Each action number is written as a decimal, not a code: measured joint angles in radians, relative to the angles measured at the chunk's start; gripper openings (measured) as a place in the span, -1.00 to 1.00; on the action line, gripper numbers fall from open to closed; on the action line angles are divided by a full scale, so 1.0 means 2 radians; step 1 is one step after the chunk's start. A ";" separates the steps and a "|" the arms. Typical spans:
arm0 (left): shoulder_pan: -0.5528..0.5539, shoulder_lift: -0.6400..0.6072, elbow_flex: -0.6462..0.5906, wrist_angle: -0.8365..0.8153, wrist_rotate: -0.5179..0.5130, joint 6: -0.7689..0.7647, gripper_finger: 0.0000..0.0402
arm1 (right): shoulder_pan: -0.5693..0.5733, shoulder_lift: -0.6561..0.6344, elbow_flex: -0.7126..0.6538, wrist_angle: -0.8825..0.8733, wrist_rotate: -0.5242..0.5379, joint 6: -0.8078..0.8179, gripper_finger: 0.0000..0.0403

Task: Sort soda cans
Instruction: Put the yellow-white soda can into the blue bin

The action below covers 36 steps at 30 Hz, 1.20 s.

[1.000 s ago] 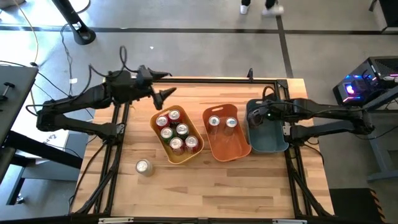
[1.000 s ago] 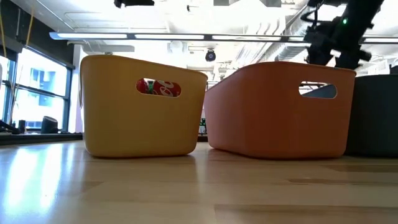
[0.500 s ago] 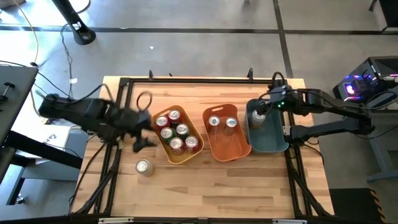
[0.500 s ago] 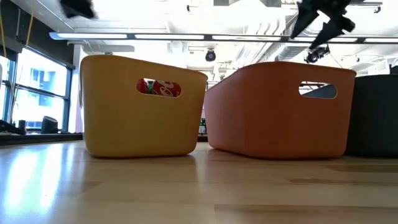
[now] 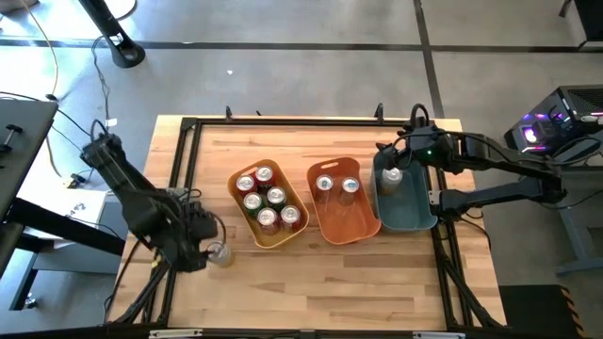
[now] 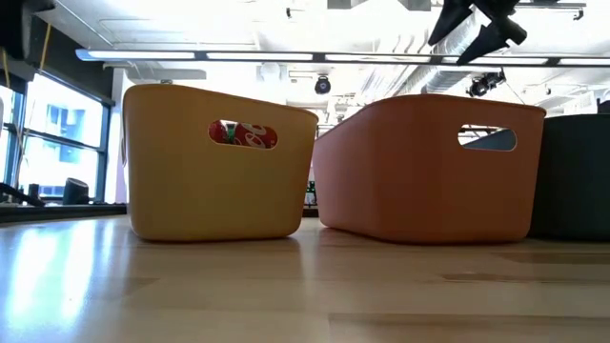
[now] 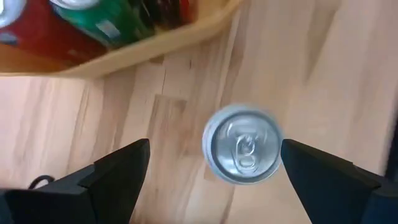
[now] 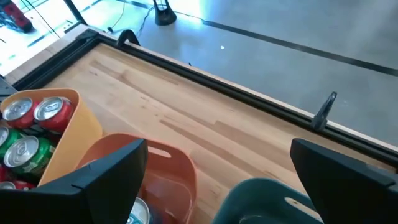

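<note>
A lone soda can (image 5: 218, 252) with a silver top (image 7: 242, 152) stands upright on the wood near the table's left front. My left gripper (image 5: 207, 247) hangs open above it, pointing down, one finger to each side (image 7: 216, 149), apart from the can. Several red and green cans fill the yellow bin (image 5: 247, 224). Two silver cans stand in the orange bin (image 5: 362, 224). One can (image 5: 391, 176) stands in the teal bin (image 5: 415, 215). My right gripper (image 5: 394, 153) is open above the teal bin's far end (image 8: 217, 152), nothing between its fingers.
The three bins stand side by side across the table's middle (image 6: 214, 162) (image 6: 429, 167) (image 6: 572, 171). A black frame (image 5: 283, 122) runs around the tabletop. Bare wood (image 5: 330, 282) lies along the near edge, in front of the bins.
My left gripper has swung from beside the yellow bin's far corner toward the table's near left, come down and tipped to point down over the lone can. My right gripper has risen out of the teal bin, where a can now shows.
</note>
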State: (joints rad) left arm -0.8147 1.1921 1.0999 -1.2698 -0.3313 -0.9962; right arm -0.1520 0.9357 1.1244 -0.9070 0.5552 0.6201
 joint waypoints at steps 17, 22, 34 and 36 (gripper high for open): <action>-0.036 0.053 -0.060 0.094 0.018 -0.066 0.77 | 0.000 0.001 -0.001 0.000 -0.007 0.002 0.93; -0.042 0.054 -0.092 0.143 0.019 -0.059 0.77 | 0.000 0.001 -0.001 -0.001 -0.018 0.000 0.93; -0.028 0.053 -0.149 0.202 0.063 -0.077 0.77 | 0.000 0.001 -0.001 -0.001 -0.029 0.002 0.93; -0.028 0.051 -0.140 0.199 0.048 -0.073 0.77 | 0.000 0.001 -0.001 -0.001 -0.029 0.002 0.93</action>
State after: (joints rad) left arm -0.8707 1.2949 0.8190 -0.8718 -0.2359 -1.1414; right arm -0.1519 0.9379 1.1229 -0.9085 0.4969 0.6231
